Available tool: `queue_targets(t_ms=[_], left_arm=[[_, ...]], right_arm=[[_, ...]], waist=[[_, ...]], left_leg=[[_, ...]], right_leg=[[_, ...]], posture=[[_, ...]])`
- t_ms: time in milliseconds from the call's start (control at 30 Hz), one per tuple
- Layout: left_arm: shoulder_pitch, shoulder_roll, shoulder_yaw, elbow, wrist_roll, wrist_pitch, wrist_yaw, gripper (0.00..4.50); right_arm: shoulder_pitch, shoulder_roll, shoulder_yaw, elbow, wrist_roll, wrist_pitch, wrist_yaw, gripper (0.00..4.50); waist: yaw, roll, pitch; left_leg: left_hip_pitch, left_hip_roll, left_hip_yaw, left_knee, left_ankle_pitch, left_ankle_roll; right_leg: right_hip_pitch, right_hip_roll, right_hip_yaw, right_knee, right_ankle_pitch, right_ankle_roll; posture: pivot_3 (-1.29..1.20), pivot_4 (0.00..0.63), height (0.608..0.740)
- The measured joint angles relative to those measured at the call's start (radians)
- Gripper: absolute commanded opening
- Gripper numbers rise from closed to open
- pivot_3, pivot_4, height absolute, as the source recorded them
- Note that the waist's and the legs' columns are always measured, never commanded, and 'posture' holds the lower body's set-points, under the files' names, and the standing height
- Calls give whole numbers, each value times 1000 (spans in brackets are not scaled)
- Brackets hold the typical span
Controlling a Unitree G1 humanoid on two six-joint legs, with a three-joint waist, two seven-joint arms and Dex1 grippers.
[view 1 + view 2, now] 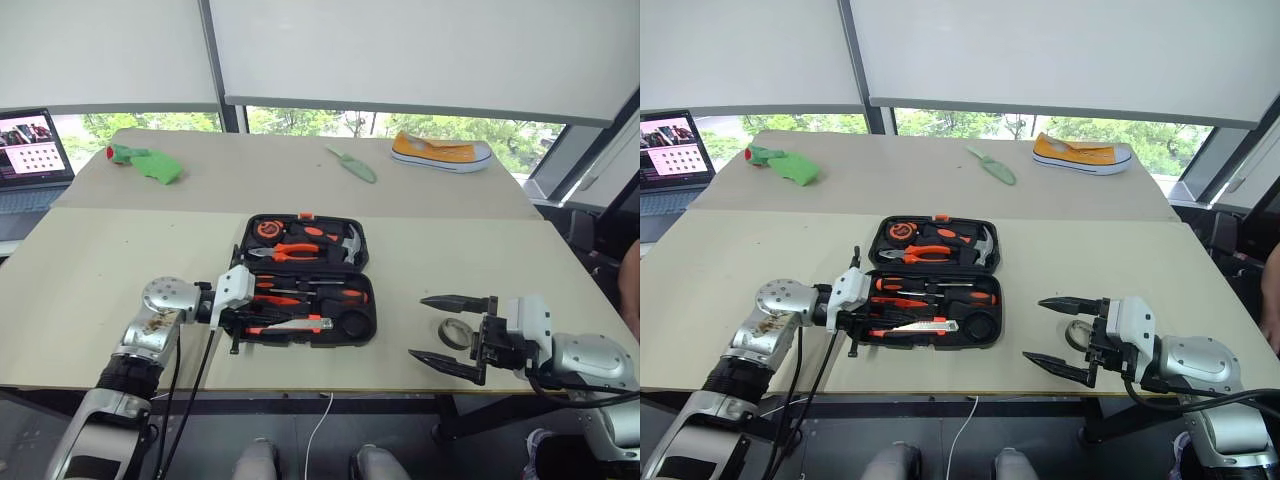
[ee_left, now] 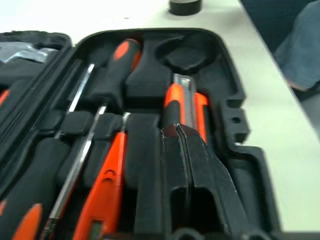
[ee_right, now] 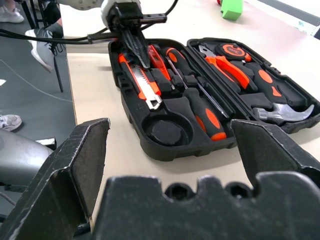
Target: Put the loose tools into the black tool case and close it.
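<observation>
The black tool case (image 1: pixel 372 300) lies open at the table's front middle. In its near half lie two orange-black screwdrivers (image 1: pixel 310 295), the small orange tester screwdriver (image 2: pixel 107 195) and the utility knife (image 1: pixel 295 326). My left gripper (image 1: pixel 250 322) is shut with nothing between its fingers. Its tips (image 2: pixel 175 132) rest over the handle end of the knife (image 2: pixel 187 100), and I cannot tell whether they touch it. The tape roll (image 1: pixel 452 333) lies on the table right of the case. My right gripper (image 1: pixel 417 327) hovers open with its fingers reaching over the roll, pointing toward the case (image 3: pixel 135 130).
The case's far half holds pliers, a hammer (image 1: pixel 345 243) and a tape measure. A green trowel (image 1: pixel 352 163), a yellow shoe (image 1: pixel 440 152) and a green object (image 1: pixel 148 163) lie at the back. A laptop (image 1: pixel 30 150) stands at the far left.
</observation>
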Motion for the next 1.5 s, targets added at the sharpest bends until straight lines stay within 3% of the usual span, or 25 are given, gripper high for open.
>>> queue_targets(t_ms=[200, 367, 467, 600, 733, 833, 867, 967, 1200, 1300, 1500], left_arm=[[-4, 0, -35, 38, 58, -89, 26, 104], [5, 1, -40, 54, 69, -91, 42, 104], [4, -6, -38, 63, 68, -92, 50, 757], [7, -26, 1, 101, 27, -100, 44, 2139], [38, -77, 90, 80, -112, -67, 26, 3459], [46, -32, 154, -44, -216, 48, 16, 4440], [85, 43, 173, -111, -231, 83, -16, 4440], [191, 112, 210, -183, -261, 133, -47, 4440], [438, 119, 306, -346, -338, 153, -48, 4440], [481, 130, 325, -389, -353, 180, -42, 4440], [483, 95, 311, -442, -357, 194, 4, 4440]], right_arm=[[27, 18, -2, -19, 12, 2, -24, 4500], [36, 21, -6, -34, 19, 12, -54, 4500], [46, 29, -13, -38, 24, 22, -76, 4500], [89, 15, -49, -41, 47, 29, -72, 4500], [122, -7, -158, -39, 62, 42, -84, 4500], [198, -24, -237, -53, 72, 61, -97, 4500], [263, -33, -276, -61, 57, 92, -121, 4500], [350, -35, -328, -21, 31, 135, -154, 4500], [470, -52, -358, 59, -54, 141, -127, 4500], [442, -142, -324, -10, -71, 269, -158, 4500], [225, -255, -151, -134, -71, 525, -235, 4500]], waist=[[-1, 2, -1], [-5, 5, -3], [-4, 8, -7], [-3, 11, -8], [-4, 8, -6], [-5, 7, -5], [-7, 7, -6], [-14, 10, -7], [-14, 10, -7], [-19, 11, -6], [-19, 9, -5]], left_leg=[[15, 0, 0, -1, 0, 0], [16, 0, 0, -1, 0, 0], [16, 0, 0, -2, 0, 0], [15, -1, 1, -2, 0, 0], [12, -1, 1, -2, 0, 0], [11, 0, 0, -3, -1, 0], [13, -1, 0, -6, -2, 0], [16, -1, 2, -11, -4, -1], [16, 0, 2, -11, -4, -1], [16, 0, 3, -11, -7, -7], [15, -1, 2, -11, -6, -6]], right_leg=[[15, 0, 0, -2, -4, 1], [15, -1, 1, -2, -6, -3], [15, -1, 1, -2, -6, -3], [15, -1, 2, -3, -6, -2], [12, -1, 2, -2, -3, 3], [12, 0, 1, -3, -4, 3], [12, -1, 2, -4, -4, 1], [14, -2, 4, -9, -5, 0], [13, -2, 4, -10, -10, -4], [13, -2, 5, -10, -9, -4], [12, -2, 5, -11, -9, -4]], posture=[[0, 150, 740], [0, 150, 740], [0, 150, 740], [0, 150, 740], [0, 150, 740], [0, 150, 740], [0, 150, 740], [0, 150, 740], [0, 150, 740], [0, 150, 740], [0, 150, 740]])
